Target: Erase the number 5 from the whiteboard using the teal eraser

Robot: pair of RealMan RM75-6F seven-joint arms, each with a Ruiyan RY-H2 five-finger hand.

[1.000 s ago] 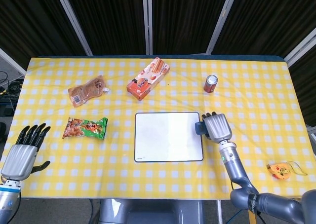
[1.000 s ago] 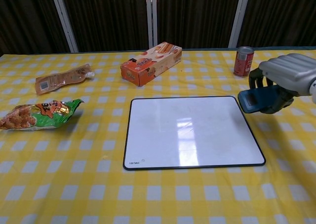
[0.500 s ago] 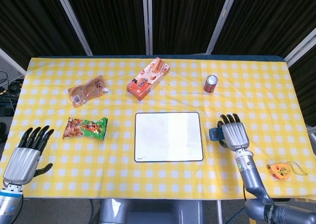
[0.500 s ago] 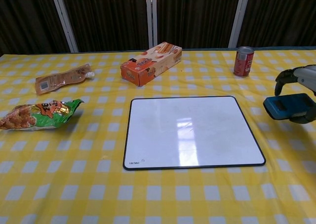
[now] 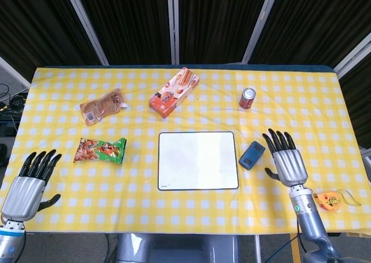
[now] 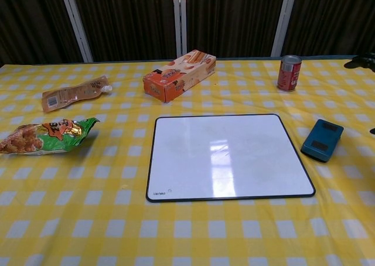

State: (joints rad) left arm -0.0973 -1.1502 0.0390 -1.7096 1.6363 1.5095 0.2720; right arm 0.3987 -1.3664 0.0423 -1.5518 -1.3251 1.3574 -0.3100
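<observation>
1. Yellow-and-white checked cloth covers the table (image 5: 191, 214); dark slatted panels with pale uprights stand behind it.
2. At the middle lies the white, black-rimmed rectangular whiteboard (image 5: 198, 160) (image 6: 227, 156), flat, its surface blank apart from glare and a small mark at its lower left corner.
3. Just beside the board's right edge, at about 3 o'clock from it, lies the flat teal eraser (image 5: 252, 155) (image 6: 321, 139), set at a slant on the cloth, apart from the board and from any hand.
4. The right hand (image 5: 286, 161) hovers near the eraser at its 4 o'clock, fingers spread wide and pointing away from the robot, holding nothing. In the chest view only dark fingertips (image 6: 368, 61) show at the right edge.
5. The left hand (image 5: 29, 185) sits at the table's near left corner, fingers splayed wide, empty; its arm is cut off by the bottom edge.
6. Around the board:
   - a red drink can (image 5: 247, 98) (image 6: 289, 72) stands upright at 1 o'clock;
   - an orange snack box (image 5: 173, 92) (image 6: 179, 75) lies at 11 o'clock;
   - a tan spouted pouch (image 5: 102, 106) (image 6: 74, 92) lies at 10 o'clock;
   - a green snack bag (image 5: 99, 150) (image 6: 45, 135) lies at 9 o'clock, well apart.
7. A small orange-and-yellow item (image 5: 331, 200) with a thin cord lies near the right front edge; what it is cannot be made out.
</observation>
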